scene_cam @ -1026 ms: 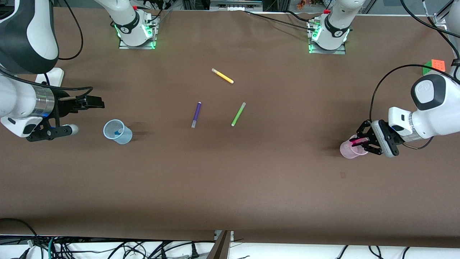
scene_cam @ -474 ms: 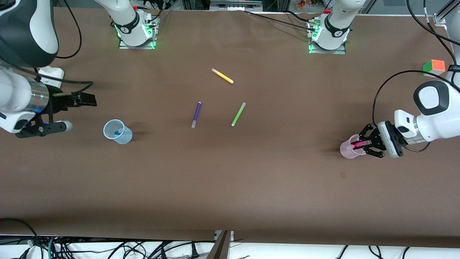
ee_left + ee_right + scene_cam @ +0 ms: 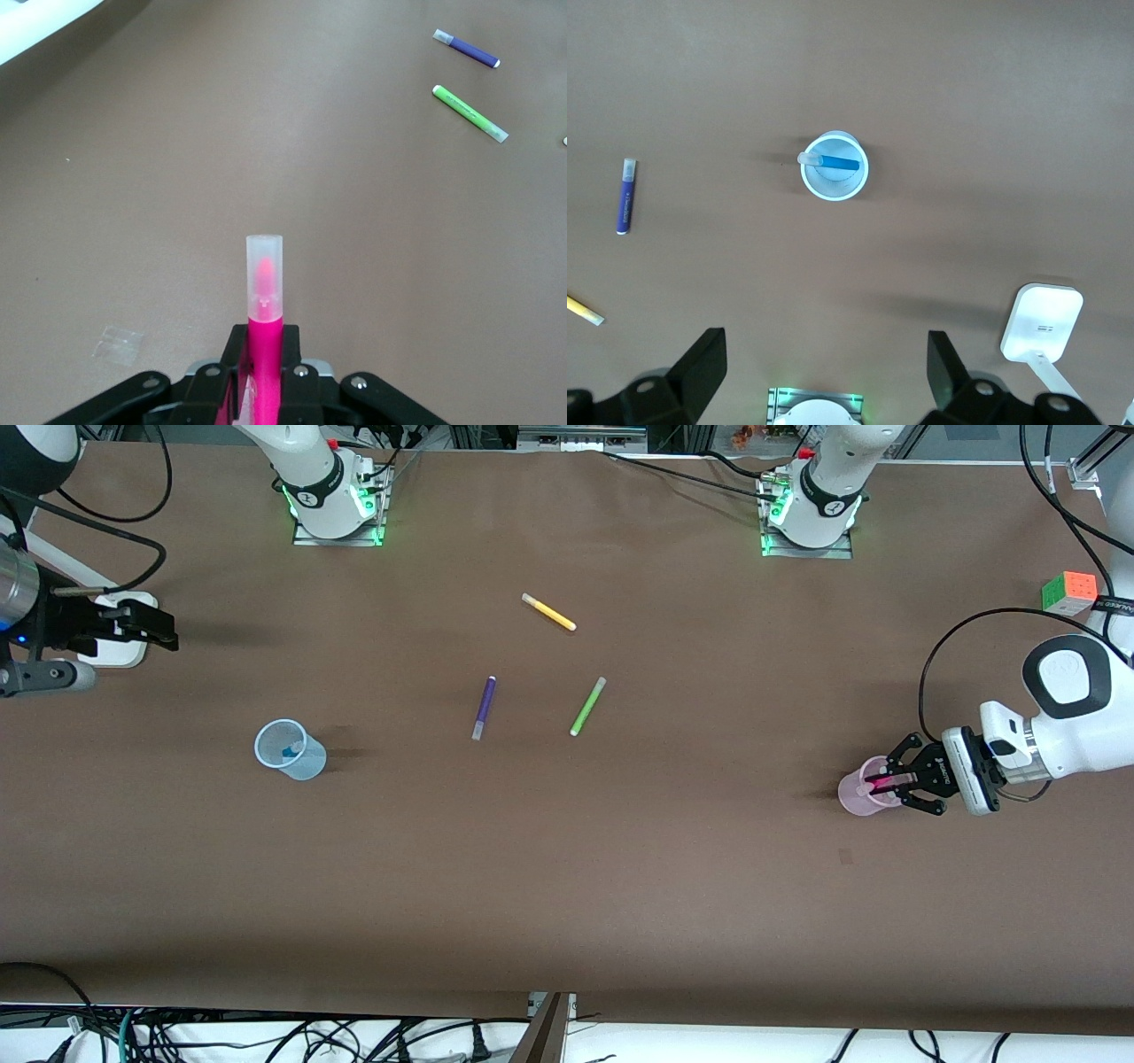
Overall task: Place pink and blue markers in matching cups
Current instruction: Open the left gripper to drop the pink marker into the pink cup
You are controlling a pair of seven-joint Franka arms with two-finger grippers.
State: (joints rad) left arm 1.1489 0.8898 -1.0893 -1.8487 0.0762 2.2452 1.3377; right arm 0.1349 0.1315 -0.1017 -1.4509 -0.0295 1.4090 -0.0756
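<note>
My left gripper (image 3: 889, 782) is shut on the pink marker (image 3: 883, 781) and holds it over the mouth of the pale pink cup (image 3: 852, 798), at the left arm's end of the table. In the left wrist view the pink marker (image 3: 264, 297) sticks out past the shut fingers (image 3: 306, 354), pale cap end outward. The pale blue cup (image 3: 290, 750) stands upright with the blue marker (image 3: 833, 162) leaning inside it. My right gripper (image 3: 131, 658) is open and holds nothing. It hangs over the table at the right arm's end, well apart from the blue cup (image 3: 834, 166).
A purple pen (image 3: 483, 707) and a lime-green pen (image 3: 587, 706) lie mid-table. A yellow pen (image 3: 548, 612) lies nearer the bases. A colour cube (image 3: 1070, 591) sits near the left arm's end. A white block (image 3: 120, 657) lies under my right gripper.
My right arm has drawn back from the blue cup toward its end of the table. My left gripper has shifted slightly with the pink marker, staying at the pink cup.
</note>
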